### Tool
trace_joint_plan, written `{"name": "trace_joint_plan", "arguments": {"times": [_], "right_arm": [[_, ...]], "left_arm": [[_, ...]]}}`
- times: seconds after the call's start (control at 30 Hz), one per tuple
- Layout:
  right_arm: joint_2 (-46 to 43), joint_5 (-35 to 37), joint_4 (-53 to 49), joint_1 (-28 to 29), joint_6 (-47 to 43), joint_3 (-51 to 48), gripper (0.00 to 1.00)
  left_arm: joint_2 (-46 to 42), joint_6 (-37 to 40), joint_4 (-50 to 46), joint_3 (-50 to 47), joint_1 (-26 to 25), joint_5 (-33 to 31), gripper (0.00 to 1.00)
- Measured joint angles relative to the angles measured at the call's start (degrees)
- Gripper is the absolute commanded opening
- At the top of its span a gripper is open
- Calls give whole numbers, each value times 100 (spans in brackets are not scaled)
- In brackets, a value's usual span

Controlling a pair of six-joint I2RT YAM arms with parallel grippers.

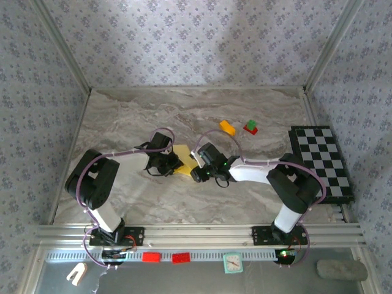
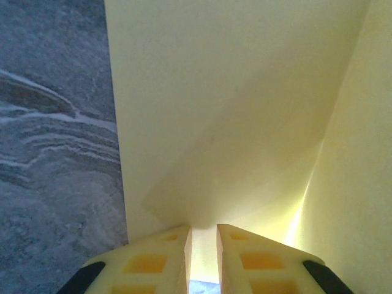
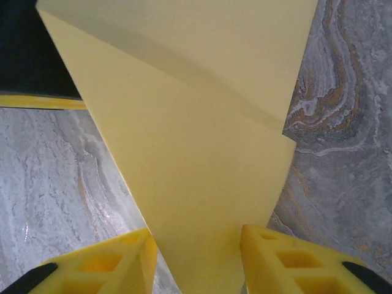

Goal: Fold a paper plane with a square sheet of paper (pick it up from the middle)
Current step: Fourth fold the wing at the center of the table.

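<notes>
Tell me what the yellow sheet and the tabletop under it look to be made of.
The yellow sheet: thin matte paper, probably; it holds sharp straight creases and light glows through it. The tabletop: marble-patterned grey surface with faint sheen; real stone or printed laminate, cannot tell.

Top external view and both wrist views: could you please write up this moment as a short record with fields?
paper: thin yellow paper sheet, partly folded with a diagonal crease, at the middle of the grey marbled table
left gripper: partly open at an edge of the sheet
right gripper: open, fingers either side of the sheet's narrow end, not pinching it
bystanders: small orange block, green-and-red block, black-and-white checkered board at the right edge, all apart from the sheet
</notes>
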Motion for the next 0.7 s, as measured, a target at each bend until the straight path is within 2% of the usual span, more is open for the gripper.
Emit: {"name": "trace_joint_plan", "arguments": {"times": [0.37, 0.57, 0.7], "right_arm": [[48, 144, 0, 76, -168, 7, 42], [127, 249, 4, 85, -254, 11, 30], [127, 247, 7, 85, -278, 11, 26]], "left_arm": [[0, 0, 2, 0, 0, 0, 20], [0, 0, 4, 0, 0, 0, 20], [0, 0, 4, 0, -11, 0, 20]]}}
